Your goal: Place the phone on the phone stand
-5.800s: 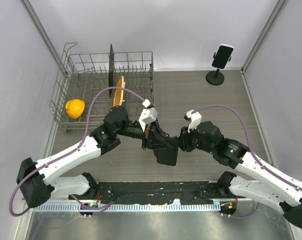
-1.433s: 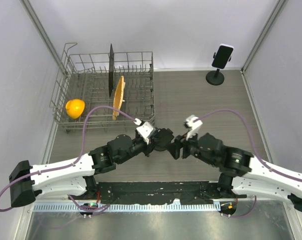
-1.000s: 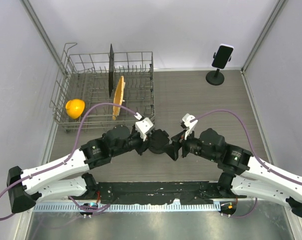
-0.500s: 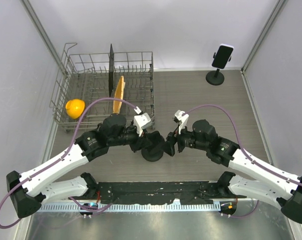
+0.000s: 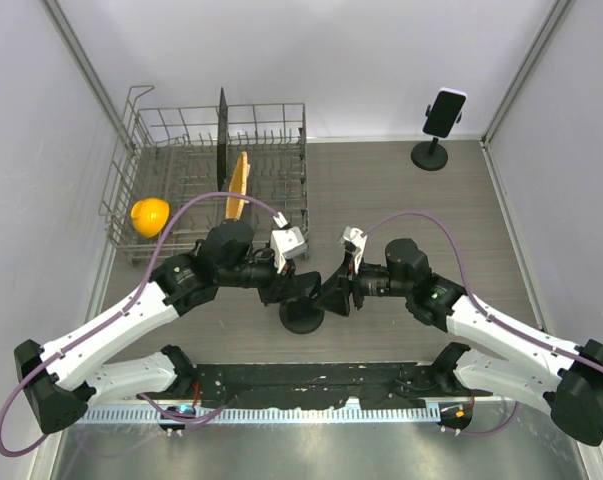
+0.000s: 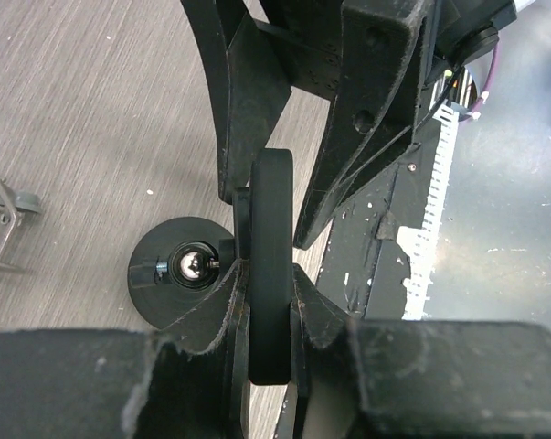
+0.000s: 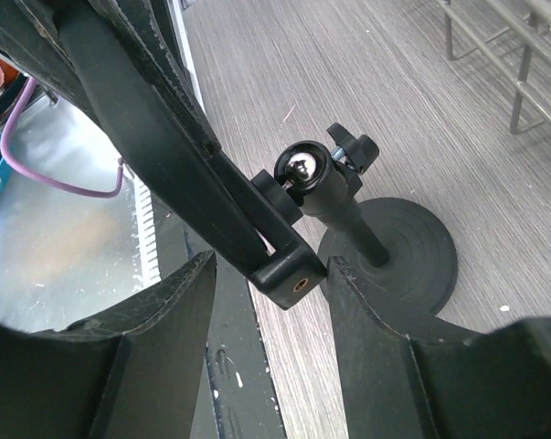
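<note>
My left gripper (image 6: 273, 340) is shut on the black phone (image 6: 271, 240), which I see edge-on in the left wrist view. The phone's far end lies against the clamp of the phone stand (image 7: 340, 203). The stand's round base (image 5: 303, 316) rests on the table between the two arms. My right gripper (image 7: 268, 322) is open and straddles the clamp's end piece (image 7: 291, 271), which has a small brass hole. One finger (image 7: 377, 322) touches that piece and the other stands apart from it. In the top view the left gripper (image 5: 297, 286) and right gripper (image 5: 333, 294) meet over the base and hide the phone.
A wire dish rack (image 5: 271, 128) stands at the back left with a yellow plate (image 5: 238, 186) and a black board (image 5: 222, 138) in it. A yellow bowl (image 5: 149, 216) sits at its left end. A second stand (image 5: 430, 154) holding a phone (image 5: 445, 111) is at the back right.
Both grippers have shifted left with the stand. The stand's base has come down to the table. The right jaws have widened around the clamp's end.
</note>
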